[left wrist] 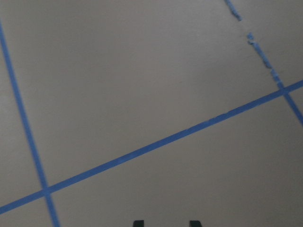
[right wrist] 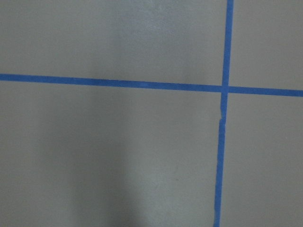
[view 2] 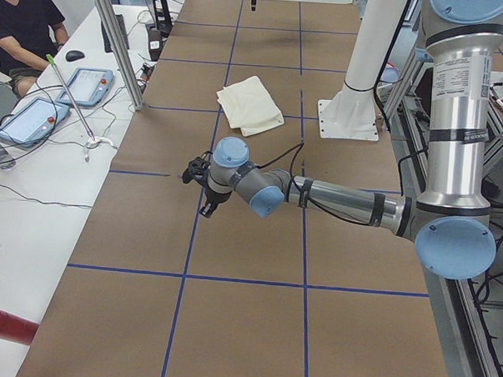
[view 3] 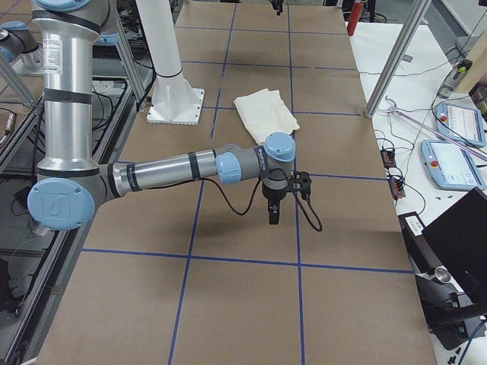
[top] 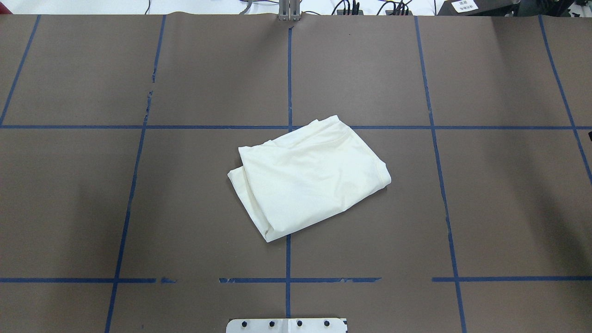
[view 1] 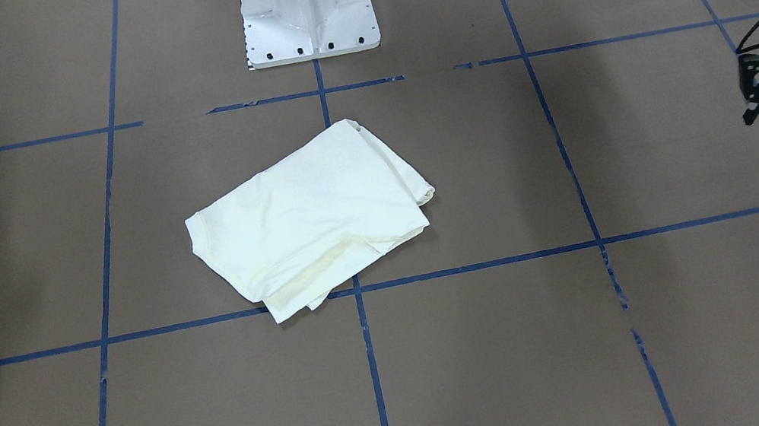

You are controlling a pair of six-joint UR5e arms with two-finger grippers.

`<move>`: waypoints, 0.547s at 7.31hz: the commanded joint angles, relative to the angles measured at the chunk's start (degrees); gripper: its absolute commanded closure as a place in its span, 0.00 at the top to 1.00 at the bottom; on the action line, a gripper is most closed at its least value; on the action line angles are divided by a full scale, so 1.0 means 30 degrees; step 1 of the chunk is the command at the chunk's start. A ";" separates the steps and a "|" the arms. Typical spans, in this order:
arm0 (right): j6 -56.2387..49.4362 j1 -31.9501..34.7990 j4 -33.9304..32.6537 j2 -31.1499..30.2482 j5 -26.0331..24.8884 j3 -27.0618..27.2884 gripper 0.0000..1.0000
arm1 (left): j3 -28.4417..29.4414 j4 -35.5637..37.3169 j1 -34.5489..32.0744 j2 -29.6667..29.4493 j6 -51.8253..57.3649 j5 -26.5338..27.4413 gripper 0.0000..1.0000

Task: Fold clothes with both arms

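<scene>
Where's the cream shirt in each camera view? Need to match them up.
Front-facing: shirt at centre, below the pedestal base.
Overhead: shirt at centre, above the pedestal base.
Exterior left: shirt upper middle, left of the pedestal base.
Exterior right: shirt upper middle, right of the pedestal base.
Left wrist: not in it.
Right wrist: not in it.
Shared landmark: the white pedestal base.

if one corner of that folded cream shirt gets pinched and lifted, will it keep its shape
Probably not: the shirt lies in loose, soft layers with uneven edges, so it would likely drape and unfold. It looks thin and flat, so probably light. A push would likely bunch it rather than slide it whole.
</scene>
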 commanded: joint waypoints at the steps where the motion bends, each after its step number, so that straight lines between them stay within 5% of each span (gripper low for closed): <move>1: -0.1428 0.0803 -0.0107 -0.0833 0.0082 -0.0018 1.00 | -0.0918 0.1602 -0.0812 0.1104 0.0984 -0.0418 1.00; 4: -0.1432 0.1158 -0.0137 -0.0834 0.0490 0.0011 1.00 | -0.0247 0.1513 -0.1019 0.1636 0.1807 -0.1414 1.00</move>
